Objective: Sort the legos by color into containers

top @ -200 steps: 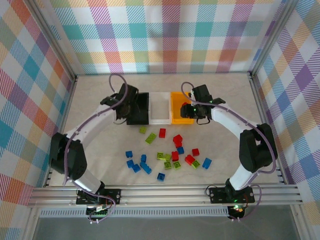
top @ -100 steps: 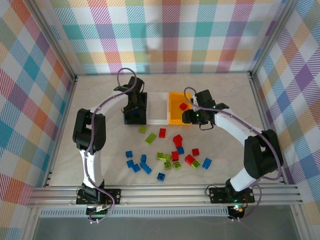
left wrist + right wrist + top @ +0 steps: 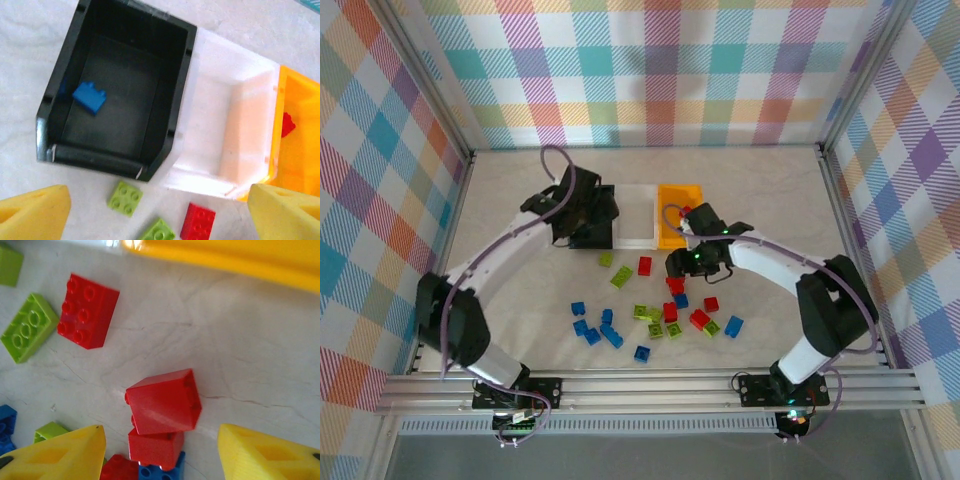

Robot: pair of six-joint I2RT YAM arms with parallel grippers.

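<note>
The containers stand in a row: black bin (image 3: 601, 238), white bin (image 3: 638, 215), orange bin (image 3: 672, 193). My left gripper (image 3: 584, 216) hovers over the black bin's near side, open and holding nothing (image 3: 160, 216). A blue lego (image 3: 90, 96) lies inside the black bin (image 3: 170, 75). A red lego (image 3: 286, 125) lies in the orange bin (image 3: 300, 165). My right gripper (image 3: 678, 268) is open just above the loose pile. Between its yellow fingers (image 3: 55, 455) sit a tilted red lego (image 3: 162, 401) and a second red one (image 3: 155, 447), both untouched.
Loose legos are scattered on the table: green and red ones (image 3: 622, 276) near the bins, a mixed cluster (image 3: 670, 312) in the middle, blue ones (image 3: 590, 325) to the left. In the left wrist view a green lego (image 3: 124, 198) and a red one (image 3: 198, 221) lie before the bins.
My left gripper has opened over the black bin, where a blue lego now lies. My right gripper has left the orange bin and moved down to the red legos in the pile.
</note>
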